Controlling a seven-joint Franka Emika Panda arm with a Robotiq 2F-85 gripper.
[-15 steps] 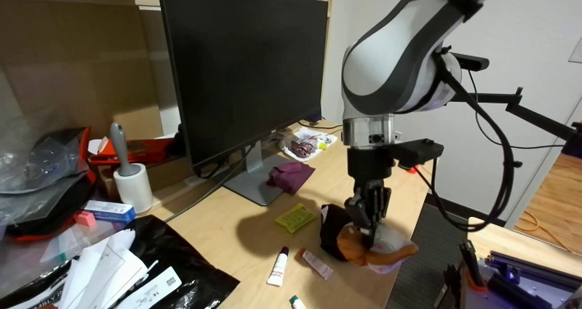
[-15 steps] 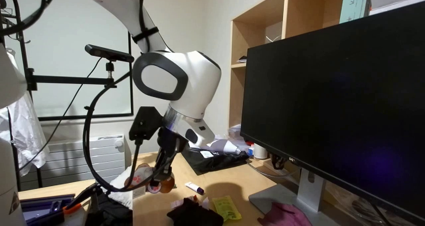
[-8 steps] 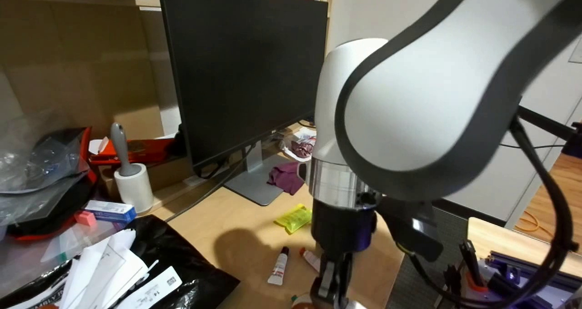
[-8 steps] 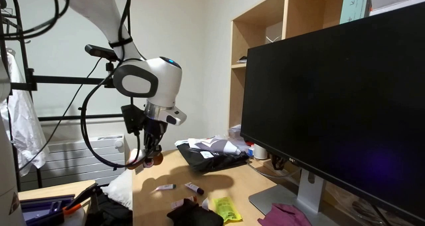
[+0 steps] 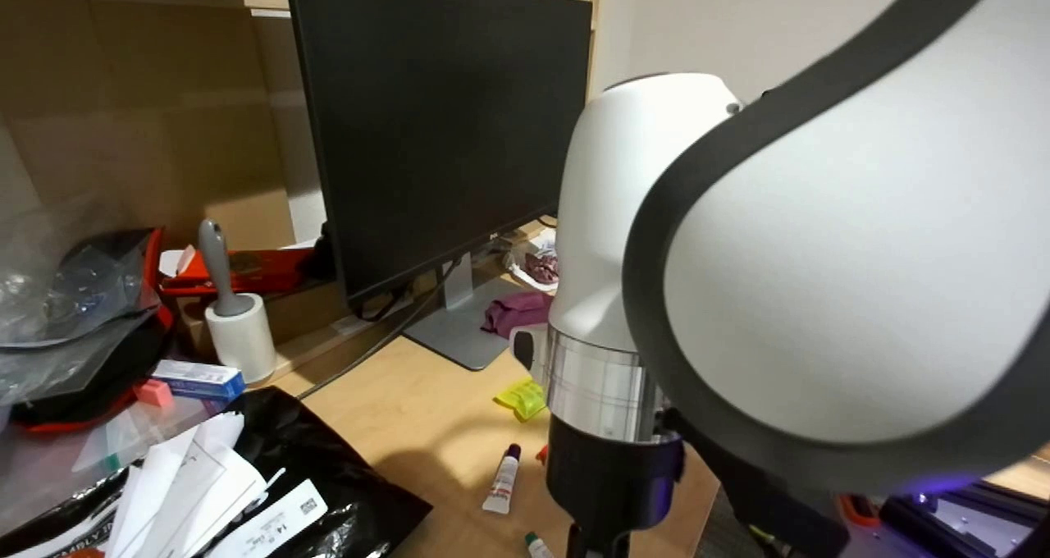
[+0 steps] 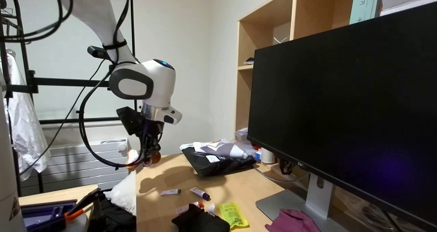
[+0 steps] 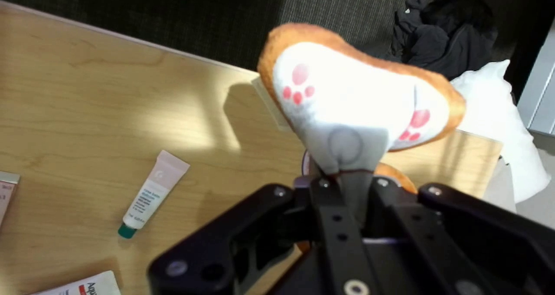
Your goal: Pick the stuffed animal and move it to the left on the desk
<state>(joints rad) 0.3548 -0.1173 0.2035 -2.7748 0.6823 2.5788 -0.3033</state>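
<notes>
The stuffed animal (image 7: 347, 91) is orange and white with pink paw prints. In the wrist view my gripper (image 7: 353, 186) is shut on it, with part of its white cloth pinched between the fingers. Its lower parts are hidden behind the fingers. In an exterior view the gripper (image 6: 150, 154) holds the stuffed animal (image 6: 132, 157) above the far left edge of the desk (image 6: 153, 208), with a shadow apart below it. In an exterior view only the top of the gripper shows at the bottom edge, and the toy is out of view.
Small tubes (image 6: 199, 193) (image 6: 170, 192) lie on the desk, with a yellow packet (image 6: 233, 214) and a black cloth (image 6: 201, 221). A black bag (image 6: 205, 163) lies farther back. A large monitor (image 6: 341, 105) stands along one side. The desk edge drops to the floor.
The gripper has carried the stuffed animal toward the black-bag end. The toy has left an exterior view at the bottom. The tubes and packet have not moved.
</notes>
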